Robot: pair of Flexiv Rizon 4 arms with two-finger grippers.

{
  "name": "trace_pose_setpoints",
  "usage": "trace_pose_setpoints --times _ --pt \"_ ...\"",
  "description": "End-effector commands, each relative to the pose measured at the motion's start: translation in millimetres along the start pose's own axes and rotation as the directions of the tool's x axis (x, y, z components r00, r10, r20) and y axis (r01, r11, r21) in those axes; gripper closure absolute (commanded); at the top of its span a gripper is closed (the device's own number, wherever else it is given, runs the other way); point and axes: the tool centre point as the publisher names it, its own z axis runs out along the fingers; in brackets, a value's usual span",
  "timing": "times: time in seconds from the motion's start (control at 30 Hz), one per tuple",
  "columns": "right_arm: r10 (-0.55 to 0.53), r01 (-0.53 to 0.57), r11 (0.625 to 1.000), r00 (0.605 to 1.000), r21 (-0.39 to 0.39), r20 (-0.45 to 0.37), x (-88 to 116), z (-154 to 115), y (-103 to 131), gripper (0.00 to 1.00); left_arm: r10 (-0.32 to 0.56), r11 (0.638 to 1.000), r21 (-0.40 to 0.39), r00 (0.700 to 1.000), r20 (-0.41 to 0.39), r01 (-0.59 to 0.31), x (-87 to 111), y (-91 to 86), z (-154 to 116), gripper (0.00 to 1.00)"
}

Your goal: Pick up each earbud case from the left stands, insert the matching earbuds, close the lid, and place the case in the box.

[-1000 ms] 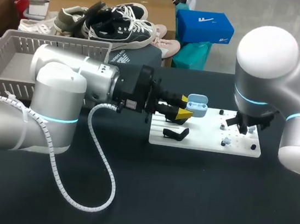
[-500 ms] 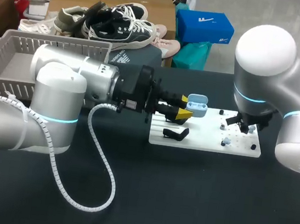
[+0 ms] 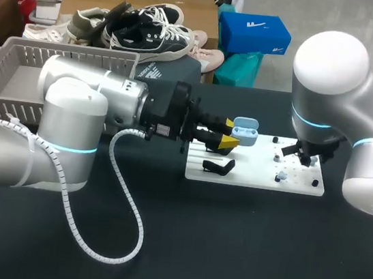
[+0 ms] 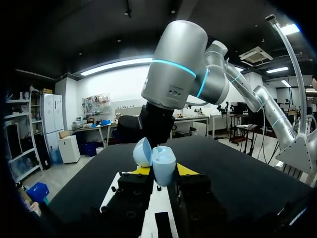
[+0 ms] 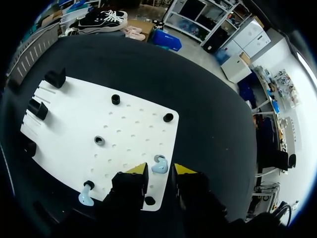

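My left gripper (image 3: pixel 231 137) is shut on a light-blue earbud case (image 3: pixel 245 128) and holds it above the left end of the white board (image 3: pixel 254 177). The case (image 4: pixel 163 166) is upright between the yellow tips, with its lid (image 4: pixel 142 151) swung open. My right gripper (image 3: pixel 305 156) hangs low over the board's right part. A light-blue earbud (image 5: pixel 159 164) lies on the board between its tips, and narrow gaps show on both sides, so my right gripper (image 5: pixel 160 170) is open. A second earbud (image 5: pixel 85 199) rests near the board's edge.
A grey basket (image 3: pixel 15 82) stands at the table's left rear. Black stands (image 5: pixel 54 78) line the board's left end, one (image 3: pixel 217 165) under the held case. Small black pegs (image 5: pixel 115 98) dot the board. The dark tabletop in front of the board is bare.
My right gripper's fingers have come closer together around the earbud, and the right arm shifted very slightly. The left arm and the case have not moved.
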Motion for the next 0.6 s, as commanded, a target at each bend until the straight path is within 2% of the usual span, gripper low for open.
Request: trace_pose_setpoints --times 0.03,0.6 --pt "-0.001 0.001 1.000 1.000 0.001 -0.003 -0.8 2.4 1.7 0.71 0.001 1.000 -0.007 1.000 0.000 -0.001 0.0 -1.7 0.5 1.00" --pt "-0.004 0.004 1.000 1.000 0.000 -0.006 -4.1 4.9 2.6 0.75 0.001 1.000 -0.007 1.000 0.000 -0.001 0.0 -1.7 0.5 1.00"
